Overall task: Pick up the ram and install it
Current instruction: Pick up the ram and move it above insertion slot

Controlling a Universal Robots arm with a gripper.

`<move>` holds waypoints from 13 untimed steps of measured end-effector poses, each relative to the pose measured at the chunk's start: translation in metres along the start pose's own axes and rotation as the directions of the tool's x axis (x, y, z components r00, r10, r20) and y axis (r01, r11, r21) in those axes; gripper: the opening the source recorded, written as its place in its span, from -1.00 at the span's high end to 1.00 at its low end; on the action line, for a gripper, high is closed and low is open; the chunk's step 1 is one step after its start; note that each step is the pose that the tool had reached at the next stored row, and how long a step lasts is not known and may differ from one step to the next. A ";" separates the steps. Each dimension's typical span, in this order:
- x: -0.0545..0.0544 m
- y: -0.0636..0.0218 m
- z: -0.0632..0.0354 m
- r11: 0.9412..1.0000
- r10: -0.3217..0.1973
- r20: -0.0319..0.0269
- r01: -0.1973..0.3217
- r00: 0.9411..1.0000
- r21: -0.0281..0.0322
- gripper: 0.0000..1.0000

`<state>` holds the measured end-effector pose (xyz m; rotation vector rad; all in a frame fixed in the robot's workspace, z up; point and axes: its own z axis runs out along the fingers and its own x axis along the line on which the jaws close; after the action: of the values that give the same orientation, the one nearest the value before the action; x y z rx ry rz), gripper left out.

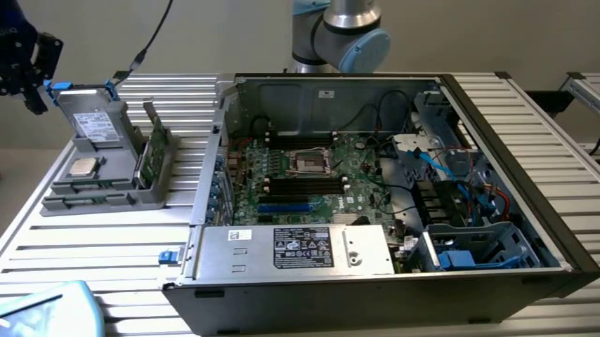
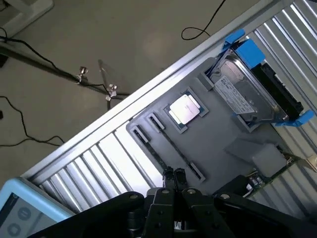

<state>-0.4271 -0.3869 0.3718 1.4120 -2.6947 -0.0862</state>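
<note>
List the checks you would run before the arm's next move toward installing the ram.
1. Claw empty: ok, shut on nothing.
2. Ram reachable: ok, standing on edge in the gray holder.
3. Claw at the ram: not ok, it is apart from it.
4. Case open: ok.
5. Black slots on the motherboard free: ok, they look vacant.
6. Ram's notch orientation: cannot tell.

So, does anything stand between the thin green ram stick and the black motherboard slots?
Yes. The computer case's grey metal side wall rises between the ram, standing in its grey tray, and the slots; above it, nothing visible.
</note>
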 end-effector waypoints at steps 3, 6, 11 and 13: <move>0.000 -0.0001 0.0012 0.999 -0.054 -0.005 0.054 0.999 0.003 0.79; 0.000 -0.0003 0.0032 0.994 -0.108 -0.011 0.108 0.994 0.006 0.79; 0.000 -0.0006 0.0067 0.980 -0.197 -0.019 0.198 0.980 0.014 0.79; 0.000 -0.0007 0.0075 0.972 -0.233 -0.021 0.233 0.972 0.020 0.79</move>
<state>-0.4272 -0.3869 0.3642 1.7214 -2.5114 -0.0598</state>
